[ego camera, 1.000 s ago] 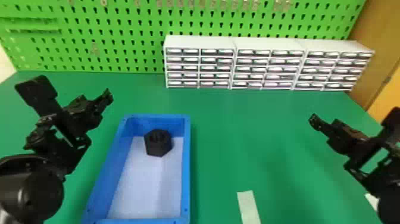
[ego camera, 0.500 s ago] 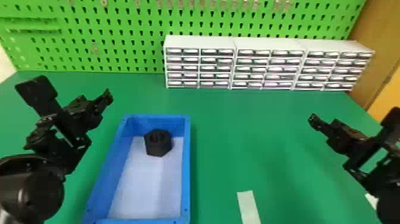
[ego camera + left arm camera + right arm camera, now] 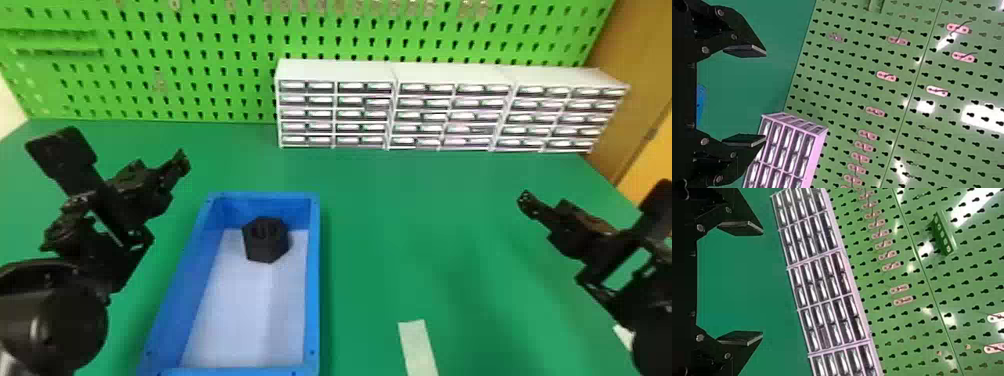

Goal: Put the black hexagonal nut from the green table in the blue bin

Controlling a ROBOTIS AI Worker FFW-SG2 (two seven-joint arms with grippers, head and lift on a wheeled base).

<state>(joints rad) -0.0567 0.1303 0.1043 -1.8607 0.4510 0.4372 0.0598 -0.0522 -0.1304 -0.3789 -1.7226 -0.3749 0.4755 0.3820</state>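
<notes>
Nothing's moved since last frame: my left gripper (image 3: 765, 96) and right gripper (image 3: 762, 282) wide open, empty, probably parked clear because nut (image 3: 265, 240) already sits in bin (image 3: 314, 280) between them, nearer left.

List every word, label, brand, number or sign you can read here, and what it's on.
No readable text.
Drawers: pale patches on the fronts; too small and blurred to tell if any are labels.
Pegboard: holes and hung metal pieces, no characters I can make out.
Nut: none visible.
Bin: none visible.
White strip on the table: no writing seen.
</notes>
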